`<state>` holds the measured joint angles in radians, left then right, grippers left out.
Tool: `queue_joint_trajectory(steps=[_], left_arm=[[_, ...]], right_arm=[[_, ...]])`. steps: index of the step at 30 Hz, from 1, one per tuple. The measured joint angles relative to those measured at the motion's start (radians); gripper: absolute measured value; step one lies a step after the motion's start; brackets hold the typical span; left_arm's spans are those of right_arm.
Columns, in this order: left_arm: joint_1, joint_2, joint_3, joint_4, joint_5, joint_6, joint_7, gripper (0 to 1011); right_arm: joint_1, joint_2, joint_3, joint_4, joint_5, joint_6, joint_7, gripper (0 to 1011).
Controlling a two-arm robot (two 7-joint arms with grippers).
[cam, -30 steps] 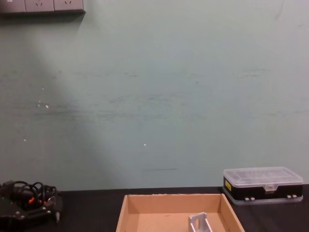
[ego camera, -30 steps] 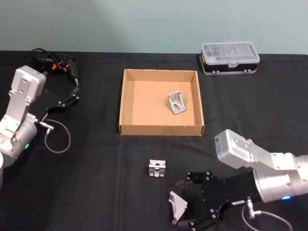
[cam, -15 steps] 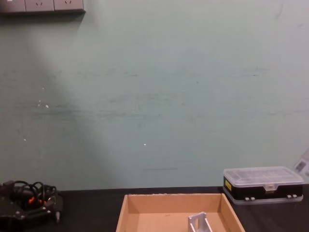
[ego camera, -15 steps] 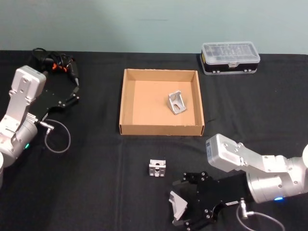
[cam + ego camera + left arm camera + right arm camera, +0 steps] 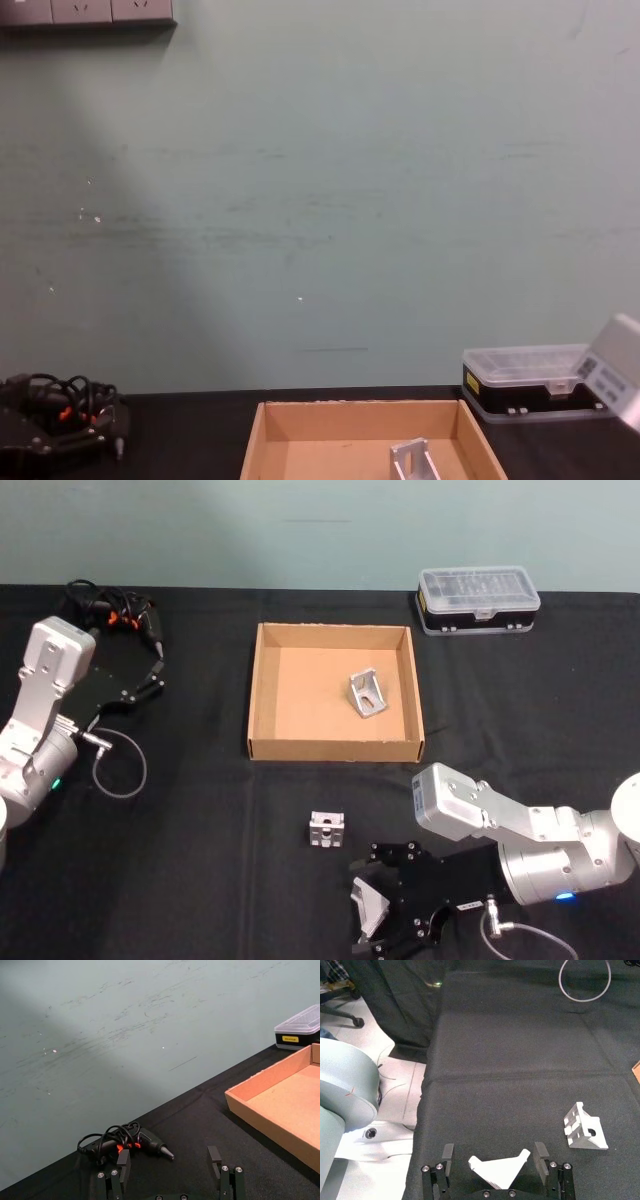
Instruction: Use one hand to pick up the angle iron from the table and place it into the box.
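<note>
One silver angle iron lies near the front edge of the black table. My right gripper is low over the table, open, with a finger on each side of that piece. The right wrist view shows the same angle iron between the fingers, with a small gap on each side. Another angle iron sits loose just beyond it. A third angle iron lies inside the tan cardboard box.
My left gripper rests open at the far left, beside a black hot glue gun with coiled cable. A black case with a clear lid stands behind the box on the right.
My right arm has slid left along the table, so the front angle iron sits deeper between the open fingers. Its white casing now shows at the chest view's right edge. The left arm is still.
</note>
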<state>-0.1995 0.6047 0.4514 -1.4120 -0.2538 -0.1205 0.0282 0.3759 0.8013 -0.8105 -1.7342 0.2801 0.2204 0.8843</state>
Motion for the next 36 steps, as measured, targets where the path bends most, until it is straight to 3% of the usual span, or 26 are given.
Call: queue_joint_trajectory(steps=[17,21,28,36], left_arm=[[0.0,0.0,0.0,0.0,0.0,0.0,0.0,1000],[0.0,0.0,0.0,0.0,0.0,0.0,0.0,1000],[0.0,0.0,0.0,0.0,0.0,0.0,0.0,1000],[0.0,0.0,0.0,0.0,0.0,0.0,0.0,1000]], right_arm=[[0.026,-0.011,-0.011,0.022,-0.01,0.02,0.0,997],[0.029,-0.013,-0.012,0.027,-0.01,0.022,0.002,952],[0.035,-0.018,-0.014,0.035,-0.005,0.019,0.003,751],[0.042,-0.022,-0.017,0.039,-0.003,0.017,0.007,743]])
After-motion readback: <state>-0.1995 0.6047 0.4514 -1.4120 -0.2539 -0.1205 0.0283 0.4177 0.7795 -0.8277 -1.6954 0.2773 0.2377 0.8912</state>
